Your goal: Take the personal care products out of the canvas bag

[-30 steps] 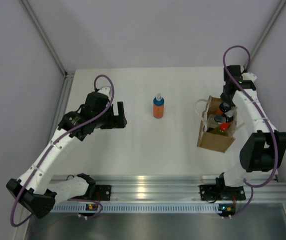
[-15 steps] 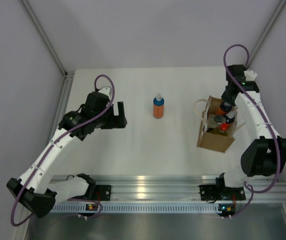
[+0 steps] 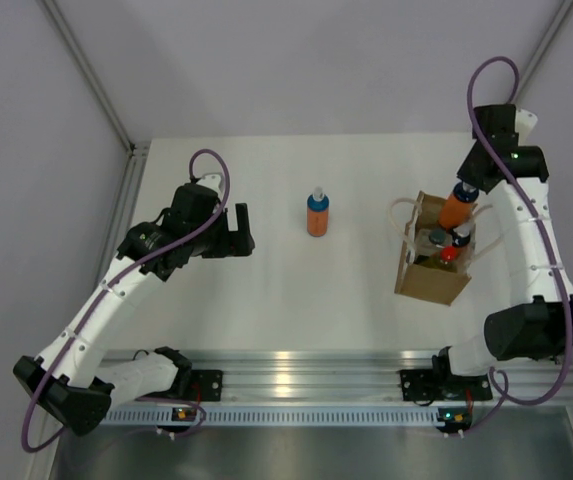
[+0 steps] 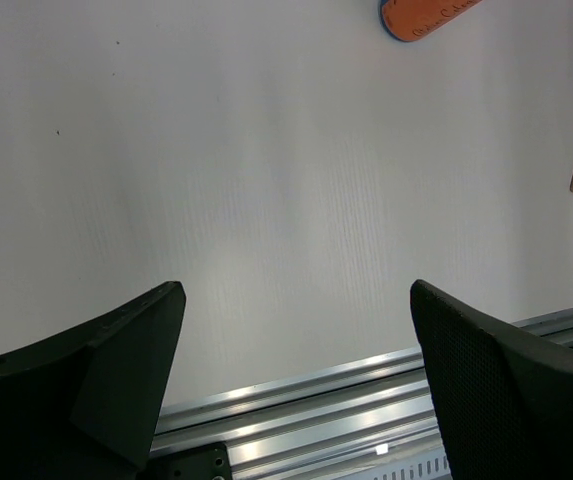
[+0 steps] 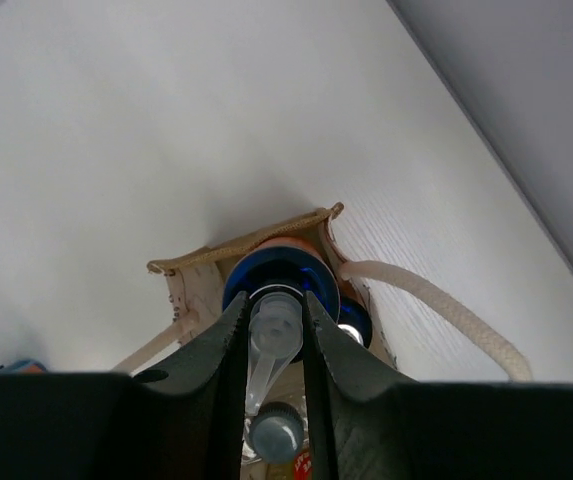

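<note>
The tan canvas bag (image 3: 429,272) stands at the right of the table with cream handles; it also shows in the right wrist view (image 5: 201,275). My right gripper (image 3: 466,190) is shut on the clear pump top of an orange bottle (image 3: 453,210) with a blue collar (image 5: 281,270) and holds it lifted partly out of the bag's mouth. Inside the bag I see a dark-capped clear bottle (image 5: 278,432) and a red cap (image 3: 448,254). Another orange bottle (image 3: 317,214) with a blue cap stands on the table's middle. My left gripper (image 3: 235,231) is open and empty left of it.
The aluminium rail (image 3: 306,372) runs along the table's near edge and shows in the left wrist view (image 4: 306,420). Grey walls enclose the table; the right wall is close to the bag and the right arm.
My right gripper has risen from the bag's mouth, lifting the orange bottle partly out of the bag. The left arm has not moved.
</note>
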`<state>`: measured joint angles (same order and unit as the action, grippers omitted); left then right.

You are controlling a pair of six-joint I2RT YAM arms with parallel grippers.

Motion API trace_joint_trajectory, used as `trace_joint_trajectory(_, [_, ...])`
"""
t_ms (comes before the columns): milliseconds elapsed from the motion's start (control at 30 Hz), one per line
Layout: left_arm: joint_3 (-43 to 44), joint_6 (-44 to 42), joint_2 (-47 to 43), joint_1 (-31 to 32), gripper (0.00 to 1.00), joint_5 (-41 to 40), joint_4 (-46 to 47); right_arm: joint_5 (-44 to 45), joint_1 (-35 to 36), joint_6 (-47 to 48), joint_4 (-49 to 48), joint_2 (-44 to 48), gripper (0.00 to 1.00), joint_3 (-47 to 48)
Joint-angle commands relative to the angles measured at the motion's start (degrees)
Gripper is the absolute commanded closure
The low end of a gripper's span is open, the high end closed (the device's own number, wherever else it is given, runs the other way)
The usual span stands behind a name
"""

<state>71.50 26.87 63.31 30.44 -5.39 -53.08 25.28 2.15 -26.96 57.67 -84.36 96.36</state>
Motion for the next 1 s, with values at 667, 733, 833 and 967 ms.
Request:
trace_joint_trajectory(667, [0.65, 0.72, -1.35, 0.15, 0.02, 0.03, 2.10, -7.61, 8.47, 11.93, 5.62, -8.36, 1.00, 34.86])
trace_joint_trajectory(733, [0.57, 0.72, -1.52, 0.06, 0.01, -0.06, 2.10, -7.87, 9.53, 12.37, 5.17, -9.24, 1.00, 36.17])
trace_joint_trajectory(833, [0.48, 0.72, -1.78, 0.15, 0.01, -0.24, 2.10, -7.96, 11.73, 12.90, 3.51, -10.83, 1.00, 36.80])
trace_joint_trajectory(967, [0.39, 0.81, -2.13, 0.15, 0.02, -0.50, 2.10, -8.75, 15.06, 13.07, 1.49, -13.02, 1.00, 36.97])
